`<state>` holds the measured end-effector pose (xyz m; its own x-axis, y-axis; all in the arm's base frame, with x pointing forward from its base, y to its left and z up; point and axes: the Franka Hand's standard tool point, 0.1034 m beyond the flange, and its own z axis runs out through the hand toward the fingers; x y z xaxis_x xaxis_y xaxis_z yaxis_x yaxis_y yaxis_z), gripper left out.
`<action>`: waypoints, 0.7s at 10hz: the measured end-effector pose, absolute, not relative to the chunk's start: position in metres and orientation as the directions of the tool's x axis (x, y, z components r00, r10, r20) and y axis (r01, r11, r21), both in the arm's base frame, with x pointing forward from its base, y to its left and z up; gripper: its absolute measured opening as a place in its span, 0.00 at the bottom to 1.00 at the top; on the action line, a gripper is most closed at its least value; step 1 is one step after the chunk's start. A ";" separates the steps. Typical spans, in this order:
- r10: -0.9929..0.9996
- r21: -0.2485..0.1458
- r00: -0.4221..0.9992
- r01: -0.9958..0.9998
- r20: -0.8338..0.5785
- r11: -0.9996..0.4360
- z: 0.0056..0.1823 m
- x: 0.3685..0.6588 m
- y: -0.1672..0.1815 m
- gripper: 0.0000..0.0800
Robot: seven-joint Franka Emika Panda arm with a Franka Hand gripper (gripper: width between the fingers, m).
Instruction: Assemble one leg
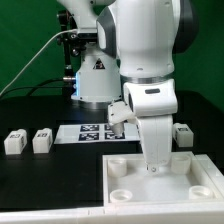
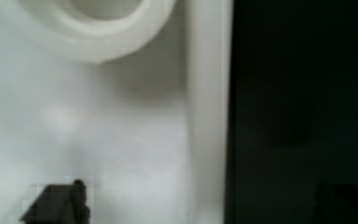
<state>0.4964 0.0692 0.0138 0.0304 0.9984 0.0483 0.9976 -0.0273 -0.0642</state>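
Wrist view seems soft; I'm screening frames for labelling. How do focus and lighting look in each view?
Wrist view: blurred throughout, the panel and socket soft-edged, the table almost pure black. Exterior view: sharper, evenly lit, shadows faint.

White, glossy arm [image 1: 140,40] of smooth rounded shells, with dark grey joint cap [image 1: 184,25] and black fingertips [image 2: 55,202].

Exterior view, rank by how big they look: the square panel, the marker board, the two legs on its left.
1. square panel, nearest the camera
2. marker board, partly hidden
3. leftmost leg and second leg: alike, unranked
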 end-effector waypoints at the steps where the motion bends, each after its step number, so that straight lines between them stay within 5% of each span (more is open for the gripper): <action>1: 0.998 -0.064 0.031 0.998 0.048 -0.027 0.014 0.496 0.069 0.81; 5: 0.998 -0.063 0.034 0.998 0.048 -0.031 0.015 0.497 0.068 0.81; 7: 0.996 -0.047 0.086 0.995 0.034 -0.084 0.038 0.492 0.070 0.81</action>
<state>0.4923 0.0701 0.0376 0.0856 0.9957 0.0343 0.9954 -0.0839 -0.0466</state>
